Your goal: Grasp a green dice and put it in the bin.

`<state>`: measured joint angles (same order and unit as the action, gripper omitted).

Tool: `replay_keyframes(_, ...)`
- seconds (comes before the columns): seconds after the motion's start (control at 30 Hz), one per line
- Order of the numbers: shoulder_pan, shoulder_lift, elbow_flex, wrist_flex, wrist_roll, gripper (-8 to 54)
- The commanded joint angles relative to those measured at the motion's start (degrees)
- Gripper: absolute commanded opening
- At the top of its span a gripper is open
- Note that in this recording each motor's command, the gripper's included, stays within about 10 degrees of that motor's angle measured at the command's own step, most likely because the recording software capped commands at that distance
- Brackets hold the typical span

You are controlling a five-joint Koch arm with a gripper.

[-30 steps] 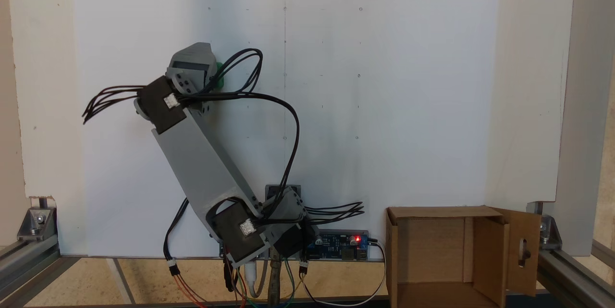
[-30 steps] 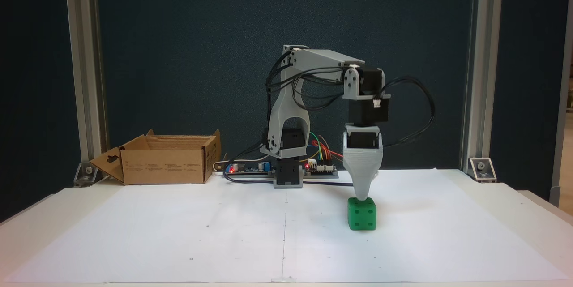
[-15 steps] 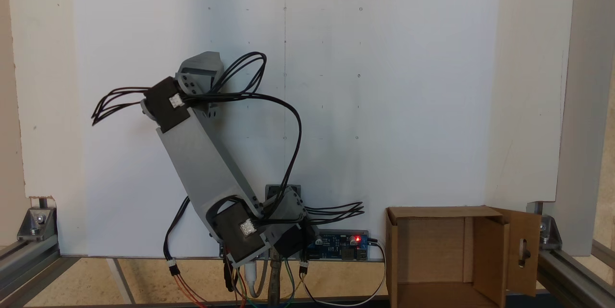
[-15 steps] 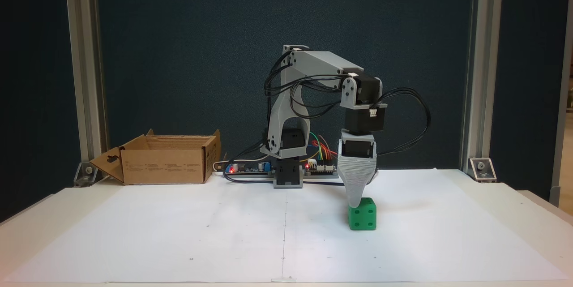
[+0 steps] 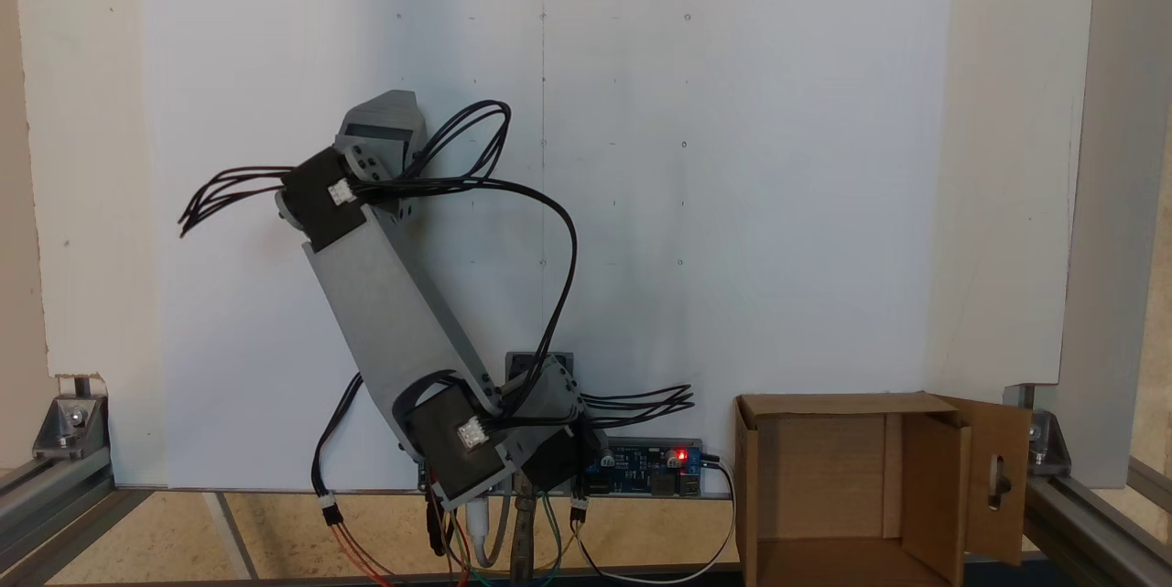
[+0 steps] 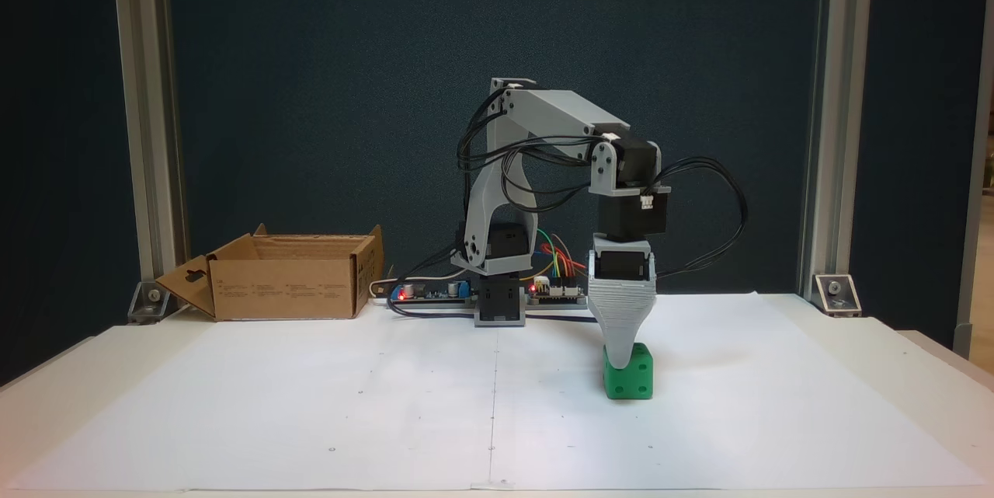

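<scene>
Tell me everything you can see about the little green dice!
The green dice is a small bright green cube with rounded edges and darker sunken dots, plastic by its look. It sits flat on the white paper, right of the middle in a fixed view. The grey gripper tip covers its upper left front.

The green dice looks like smooth, slightly glossy plastic. The gripper is matt grey plastic with fine ribbed layer lines. The bin is dull brown corrugated cardboard. White matt paper covers the tabletop. The frame posts are brushed aluminium.
</scene>
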<state>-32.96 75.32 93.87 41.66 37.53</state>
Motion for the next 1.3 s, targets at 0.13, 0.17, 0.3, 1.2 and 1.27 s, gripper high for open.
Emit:
replay_keyframes(0.13, 0.0, -0.18, -1.14, -1.67, 4.75, 43.1)
replay_keyframes(0.17, 0.0, -0.26, -1.23, -1.85, 4.75, 43.1)
replay_keyframes(0.3, -0.18, -1.05, -1.23, -2.02, 4.66, 43.1)
replay_keyframes(1.2, -0.18, -4.66, -1.14, -5.8, 4.57, 42.1)
replay_keyframes(1.27, -0.18, -4.75, -1.23, -5.8, 4.66, 42.1)
